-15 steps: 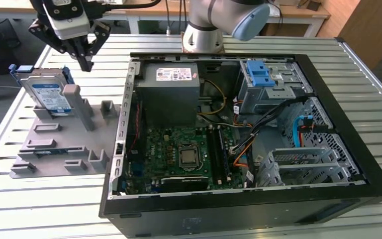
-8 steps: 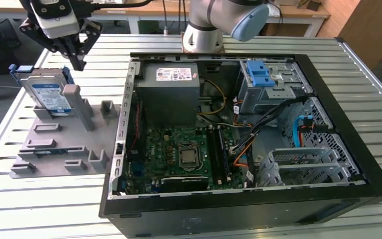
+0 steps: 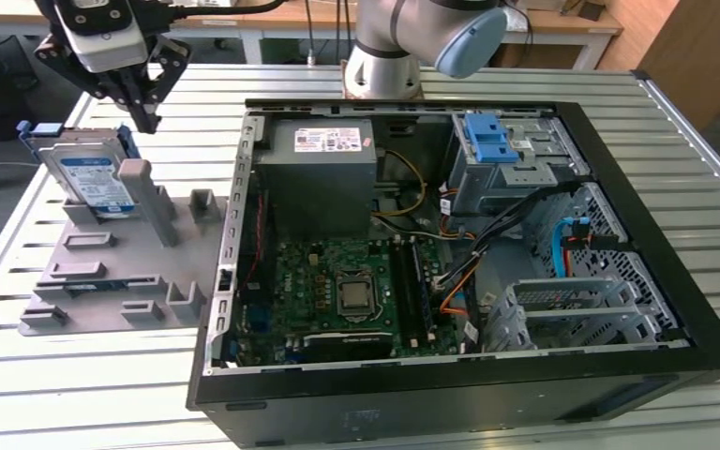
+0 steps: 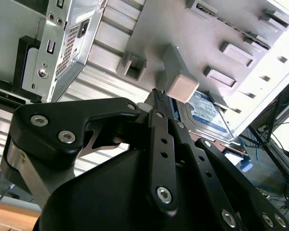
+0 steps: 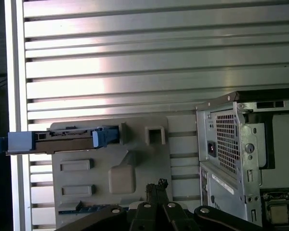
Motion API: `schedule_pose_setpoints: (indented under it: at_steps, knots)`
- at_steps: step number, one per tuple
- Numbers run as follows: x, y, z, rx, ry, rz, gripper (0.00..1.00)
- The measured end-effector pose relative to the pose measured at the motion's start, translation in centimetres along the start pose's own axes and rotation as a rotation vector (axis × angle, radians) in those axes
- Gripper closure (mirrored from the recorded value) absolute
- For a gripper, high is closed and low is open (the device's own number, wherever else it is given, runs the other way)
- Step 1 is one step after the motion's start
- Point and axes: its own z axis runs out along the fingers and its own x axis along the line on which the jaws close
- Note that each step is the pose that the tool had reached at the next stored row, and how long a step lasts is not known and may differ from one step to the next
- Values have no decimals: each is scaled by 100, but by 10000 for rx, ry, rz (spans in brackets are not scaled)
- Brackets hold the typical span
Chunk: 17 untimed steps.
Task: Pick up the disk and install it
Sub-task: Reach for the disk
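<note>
In the exterior view the disk [image 3: 91, 176] stands on edge in a slot of a grey fixture [image 3: 110, 281] at the exterior view's left. It is silver, its white-and-blue label faces the camera, and a blue carrier frames it. The hand [image 3: 150, 117] hangs over the fixture near the disk's upper edge but clear of it, with its fingers drawn together at the tips and nothing between them. The fixture lies on a ribbed metal desk [image 3: 85, 394] beside an open black case [image 3: 460, 394], which holds a green board [image 3: 335, 291], a grey power supply [image 3: 322, 155] and a cage with a blue latch [image 3: 491, 141]. Wooden-topped tables and a brown panel stand behind the desk. The second wrist view looks along the black linkage of the hand [image 4: 157, 96], whose tips meet. Beyond them are a pale-topped post [image 4: 182, 86] of the fixture, the labelled face of the disk [image 4: 207, 115] behind it, the fixture's open pockets and the case's vented rear. Past the desk's edge, cables lie on the floor. The first wrist view looks down on the desk's [image 5: 135, 57] bright ribs. Here the disk [image 5: 62, 139] is seen edge-on, a thin dark strip between the carrier's blue ends at the fixture's [image 5: 135, 159] rim. The hand's [image 5: 156, 185] tips are well apart from it, and the case's rear grille [image 5: 226, 137] is beside the fixture.
</note>
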Motion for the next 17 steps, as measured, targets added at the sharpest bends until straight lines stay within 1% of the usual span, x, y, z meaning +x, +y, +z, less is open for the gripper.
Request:
schedule_pose_setpoints:
  at_steps: [11, 15, 17]
  knots:
    - [22, -2, 1, 0, 0, 0, 89]
    - [44, -3, 1, 0, 0, 0, 89]
    - [70, -3, 1, 1, 1, 0, 89]
